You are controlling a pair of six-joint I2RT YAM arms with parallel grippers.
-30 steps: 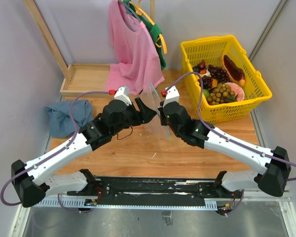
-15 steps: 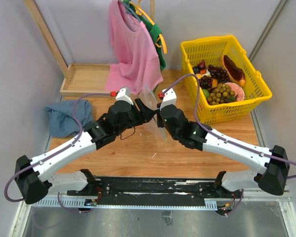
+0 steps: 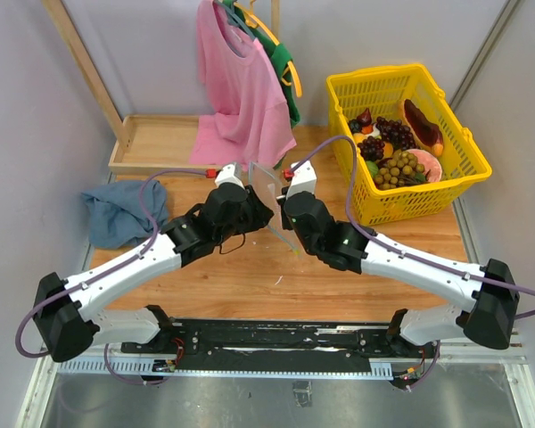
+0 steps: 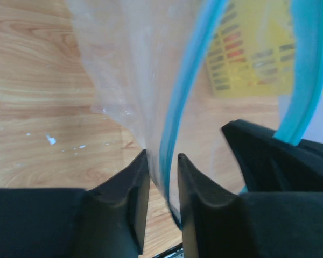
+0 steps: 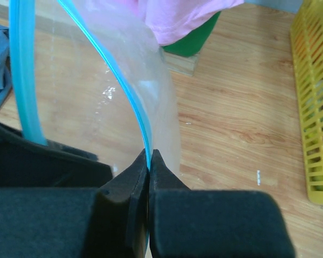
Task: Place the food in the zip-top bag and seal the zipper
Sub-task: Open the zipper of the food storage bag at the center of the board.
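Clear zip-top bag [image 3: 264,183] stands upright over the wooden table [image 3: 250,276], held between both grippers mid-table. Right gripper [image 5: 149,160] is clamped tight on the teal zipper [image 4: 175,107]. Left gripper [image 4: 163,177] straddles the zipper strip too, jaws narrowly apart (sliver of gap beside the strip, no pinch visible). Bag mouth is parted, its two teal strips apart. Food [image 3: 392,147] (grapes, berry cluster, other toy pieces) lies in the yellow basket [image 3: 428,192] at right, apart from the bag.
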